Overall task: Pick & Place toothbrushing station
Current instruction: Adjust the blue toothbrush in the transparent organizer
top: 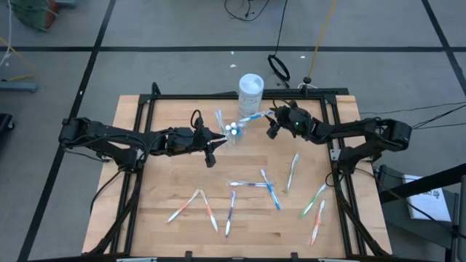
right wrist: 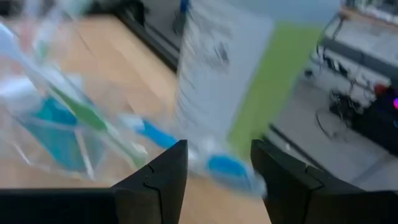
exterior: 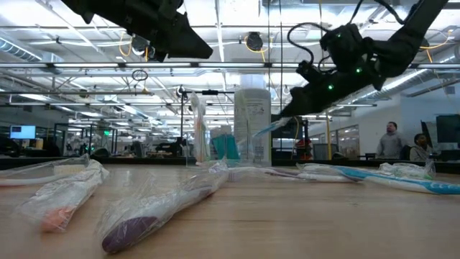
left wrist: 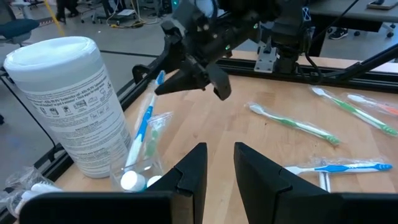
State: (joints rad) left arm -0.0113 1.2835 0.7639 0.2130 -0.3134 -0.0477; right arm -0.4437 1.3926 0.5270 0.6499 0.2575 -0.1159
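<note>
While the right gripper point(top: 271, 116) reaches in from the table's right side, its jaws pinch the tail of a blue toothbrush point(top: 253, 116) whose other end points down into the clear cup point(top: 231, 133). The cup stands just in front of the white tub point(top: 250, 90), with white-capped toothpaste tubes point(left wrist: 132, 181) inside; how many I cannot tell. The left gripper point(top: 217, 138) stretches in high from the opposite side, its fingers point(left wrist: 189, 172) narrowly parted and empty, just beside the cup. About nine wrapped toothbrushes point(top: 251, 185) lie scattered across the wooden table point(top: 145, 189) nearer the front.
</note>
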